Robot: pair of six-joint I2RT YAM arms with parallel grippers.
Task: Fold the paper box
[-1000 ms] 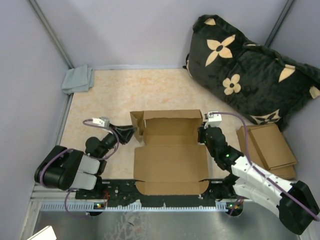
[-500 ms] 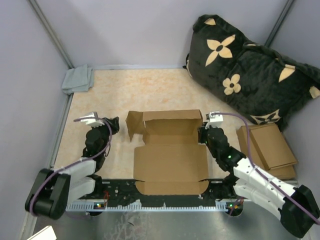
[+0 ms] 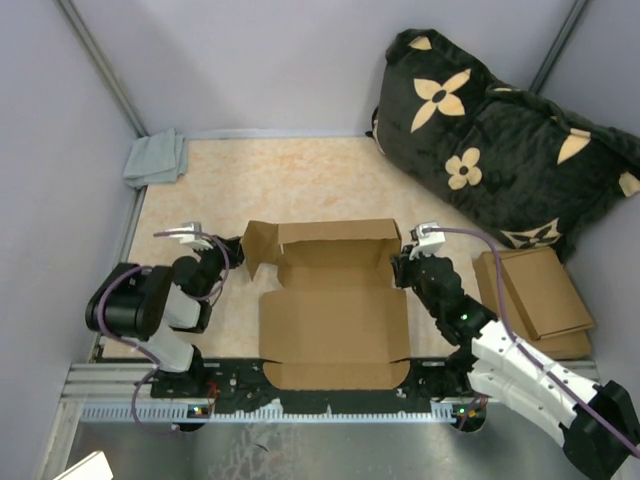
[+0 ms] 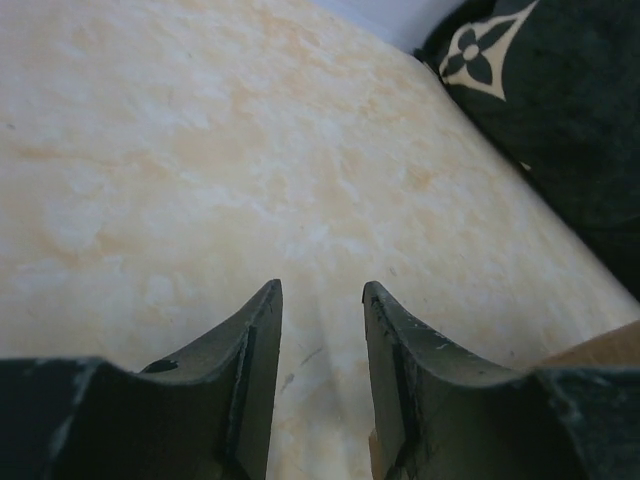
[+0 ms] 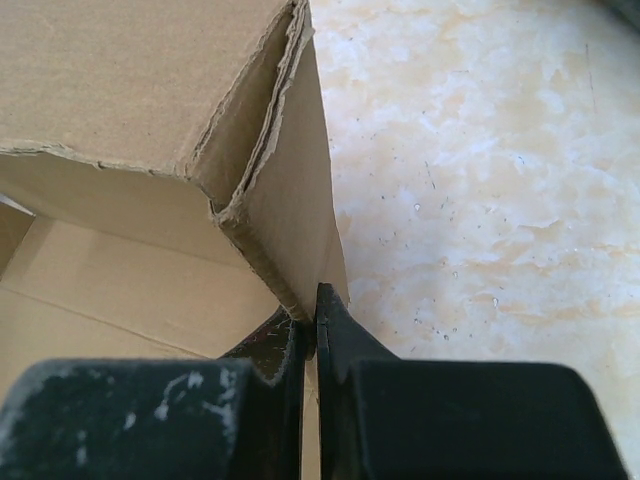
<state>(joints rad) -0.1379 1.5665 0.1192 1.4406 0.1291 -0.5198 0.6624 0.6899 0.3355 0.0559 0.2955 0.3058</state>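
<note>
Tabletop [image 3: 300,180] beige, marbled; pale grey walls [image 3: 250,60] on three sides. Grey cloth [image 3: 156,158] in far left corner, black flowered pillow [image 3: 500,130] far right, stack of flat cardboard pieces [image 3: 540,295] at right edge. Paper box [image 3: 335,320] at centre near arm bases, back and side flaps raised. Left gripper [image 4: 320,300] – fingers parted, nothing between them, just beside box's left flap. Right gripper [image 5: 310,315] – fingers pinched tight on box's upright right flap.

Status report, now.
Left tool open, empty, beside left flap. Right tool shut on right flap of paper box. Rear wall raised, base flat. Pillow clear of it.
</note>
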